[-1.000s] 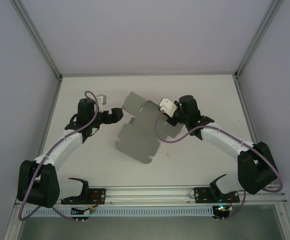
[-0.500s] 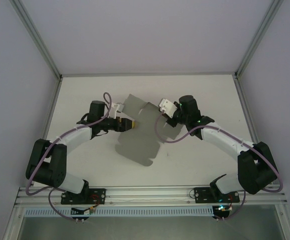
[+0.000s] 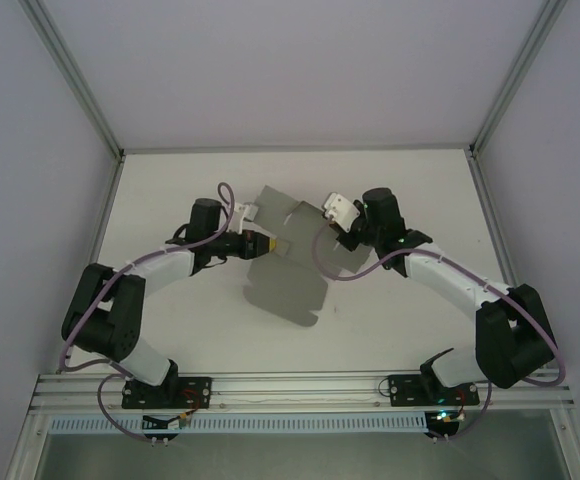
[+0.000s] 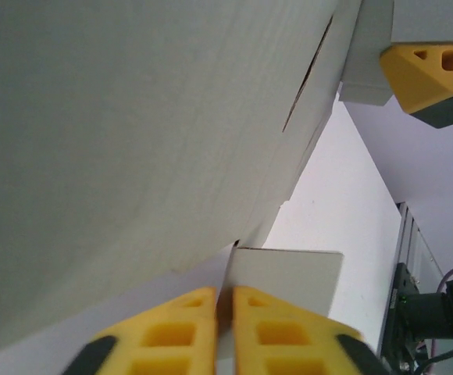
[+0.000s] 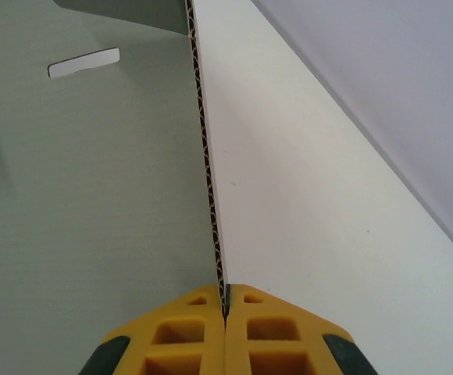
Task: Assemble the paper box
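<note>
White table (image 3: 410,320), walled in pale lilac panels with aluminium frame posts (image 3: 70,75); top view.

Item 1: paper box (image 3: 288,290), an unfolded grey corrugated cardboard sheet with flaps. It lay near the table's middle, its long run going from 12 o'clock down to 6 o'clock, with part of it lifted off the surface between the two arms. The right wrist view showed one narrow slot (image 5: 83,62) cut in a panel.

Item 2: left gripper (image 4: 225,297), yellow fingers, at the sheet's 9 o'clock side. Its jaws were pressed together on a small flap (image 4: 289,277) of the paper box, the main panel looming close above the camera.

Item 3: right gripper (image 5: 224,303), yellow fingers, at the sheet's 3 o'clock side. Its jaws were clamped on the bare corrugated edge of the paper box, the panel standing on edge.
</note>
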You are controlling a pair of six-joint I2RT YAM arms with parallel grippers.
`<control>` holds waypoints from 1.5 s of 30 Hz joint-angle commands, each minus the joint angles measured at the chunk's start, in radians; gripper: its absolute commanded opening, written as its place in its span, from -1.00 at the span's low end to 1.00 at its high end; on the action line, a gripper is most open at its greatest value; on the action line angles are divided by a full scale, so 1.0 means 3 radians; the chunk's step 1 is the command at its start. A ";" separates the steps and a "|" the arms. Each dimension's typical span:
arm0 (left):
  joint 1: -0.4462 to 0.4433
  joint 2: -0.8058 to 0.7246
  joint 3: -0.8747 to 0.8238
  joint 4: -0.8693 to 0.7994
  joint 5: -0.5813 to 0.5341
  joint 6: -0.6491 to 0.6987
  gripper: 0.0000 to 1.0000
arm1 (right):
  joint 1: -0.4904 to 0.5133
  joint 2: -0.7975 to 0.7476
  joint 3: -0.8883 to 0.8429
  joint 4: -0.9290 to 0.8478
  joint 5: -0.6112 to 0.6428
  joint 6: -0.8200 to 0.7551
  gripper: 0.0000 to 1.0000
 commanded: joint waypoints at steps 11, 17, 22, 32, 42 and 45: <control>-0.0114 0.0179 0.0168 0.0366 -0.0128 -0.0406 -1.00 | 0.0276 -0.0130 0.0082 -0.0093 -0.0223 -0.0058 -1.00; -0.0144 0.0247 0.0168 0.0538 -0.0185 -0.0660 -1.00 | 0.0799 0.0190 0.0087 -0.0118 0.0886 -0.0412 -1.00; -0.0169 0.0351 0.0225 0.0497 -0.0241 -0.0714 -1.00 | 0.1131 0.0375 0.0052 0.0168 0.1385 -0.0436 -1.00; -0.0183 0.0510 0.0202 0.0616 -0.0343 -0.0853 -1.00 | 0.1629 0.0477 -0.0040 0.0248 0.1873 -0.0183 -1.00; -0.0181 0.0687 0.0169 0.0795 -0.0304 -0.0978 -1.00 | 0.1855 0.0776 -0.0056 0.0011 0.2330 0.0185 -1.00; -0.0183 0.0708 0.0148 0.0844 -0.0307 -0.1004 -1.00 | 0.1870 0.0836 -0.0109 -0.0017 0.2396 0.0283 -1.00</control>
